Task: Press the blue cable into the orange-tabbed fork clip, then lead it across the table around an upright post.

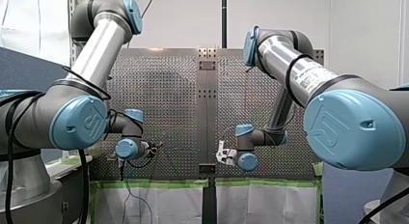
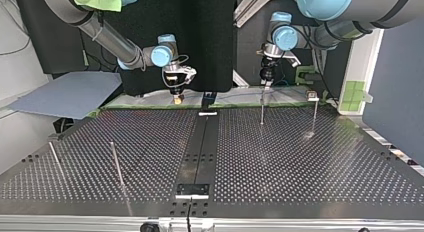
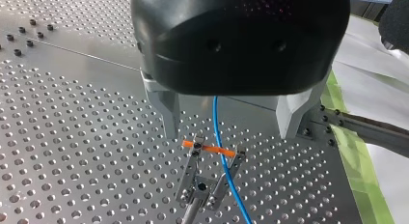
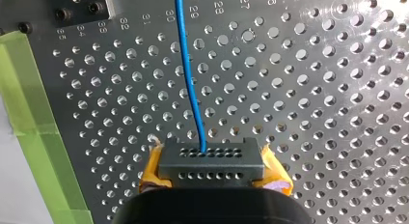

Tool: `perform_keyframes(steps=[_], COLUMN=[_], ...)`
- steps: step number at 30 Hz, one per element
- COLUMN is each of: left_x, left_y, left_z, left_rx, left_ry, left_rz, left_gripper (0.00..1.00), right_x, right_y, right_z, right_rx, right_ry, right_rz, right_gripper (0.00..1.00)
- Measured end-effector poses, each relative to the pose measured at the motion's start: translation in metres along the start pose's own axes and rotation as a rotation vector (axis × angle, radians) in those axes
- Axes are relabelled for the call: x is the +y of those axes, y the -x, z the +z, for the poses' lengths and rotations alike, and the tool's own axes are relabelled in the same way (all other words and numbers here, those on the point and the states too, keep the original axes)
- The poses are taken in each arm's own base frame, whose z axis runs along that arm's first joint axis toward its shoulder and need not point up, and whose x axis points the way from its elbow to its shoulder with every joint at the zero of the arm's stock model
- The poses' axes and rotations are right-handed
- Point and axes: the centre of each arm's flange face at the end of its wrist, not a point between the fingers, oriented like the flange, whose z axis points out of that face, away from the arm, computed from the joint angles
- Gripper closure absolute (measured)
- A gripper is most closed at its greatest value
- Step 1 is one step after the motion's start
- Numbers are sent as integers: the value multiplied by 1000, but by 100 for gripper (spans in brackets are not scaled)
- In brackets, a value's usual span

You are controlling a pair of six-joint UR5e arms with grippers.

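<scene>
Blue cable (image 3: 226, 171): thin, bright blue, gently curved. You see it cross orange tab (image 3: 208, 148) of fork clip (image 3: 202, 183), beside one prong. Your left gripper (image 3: 229, 136) above clip: jaws wide, cable running between, touching neither. Your right gripper (image 4: 210, 161), yellow pads (image 4: 275, 175): jaws clamped on black block that cable runs into. Bench (image 4: 313, 113) hole rows numbered, 27 to 30 readable.

Perforated table (image 3: 72, 137) is satin metal — blue cable (image 3: 215, 122) smooth (plastic-looking), fork clip (image 3: 202, 185) bare metal.
</scene>
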Motion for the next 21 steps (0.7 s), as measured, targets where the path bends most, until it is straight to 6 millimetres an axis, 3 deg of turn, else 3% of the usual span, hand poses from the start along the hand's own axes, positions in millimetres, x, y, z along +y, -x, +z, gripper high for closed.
perform_keyframes(steps=[14, 21], left_x=[-2, -26], left_y=[0, -4], left_z=[0, -5], left_rx=[1, -5], left_ry=[-10, -83], left_rz=[0, 6], left_gripper=[0, 0], right_x=[1, -1], right_y=[0, 1], right_z=[0, 0], right_rx=[-1, -2], right_ry=[-4, -16], right_rz=[1, 1], right_gripper=[100, 100])
